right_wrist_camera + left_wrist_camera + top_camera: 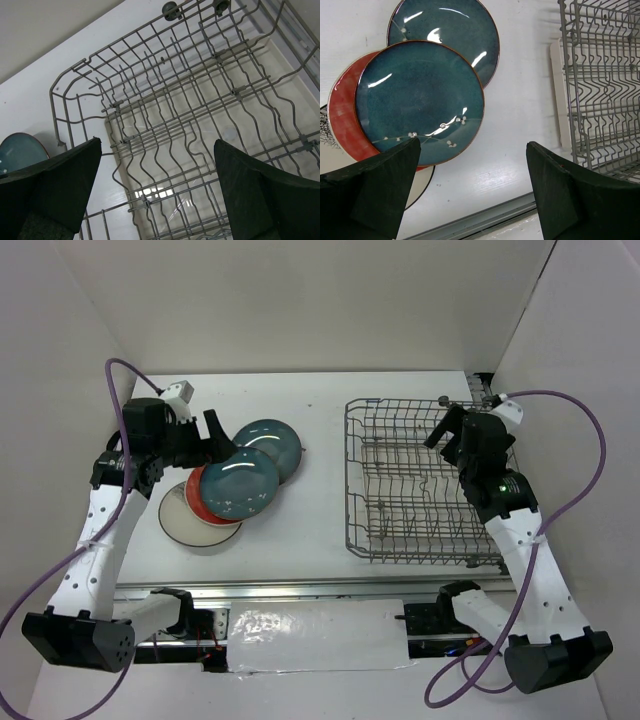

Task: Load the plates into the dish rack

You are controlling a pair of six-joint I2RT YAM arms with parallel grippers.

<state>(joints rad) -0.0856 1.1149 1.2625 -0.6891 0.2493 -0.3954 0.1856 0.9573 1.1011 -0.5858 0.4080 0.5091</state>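
Observation:
Four plates lie overlapped on the table at left. A teal-blue plate (pixel 239 483) lies on top, over a red plate (pixel 197 502) and a cream plate (pixel 182 520); a second teal-blue plate (pixel 275 445) lies behind. They also show in the left wrist view: top teal plate (pixel 417 102), far teal plate (pixel 447 30), red plate (pixel 342 112). My left gripper (pixel 222 432) is open and empty, above the plates. The grey wire dish rack (pixel 420 485) stands at right with no plates in it. My right gripper (pixel 448 430) is open and empty above the rack (pixel 200 115).
A cream drip tray (pixel 280 65) lies under the rack. A metal rail (pixel 300 588) runs along the table's near edge. White walls enclose the table at the back and sides. Bare table (pixel 320 490) lies between plates and rack.

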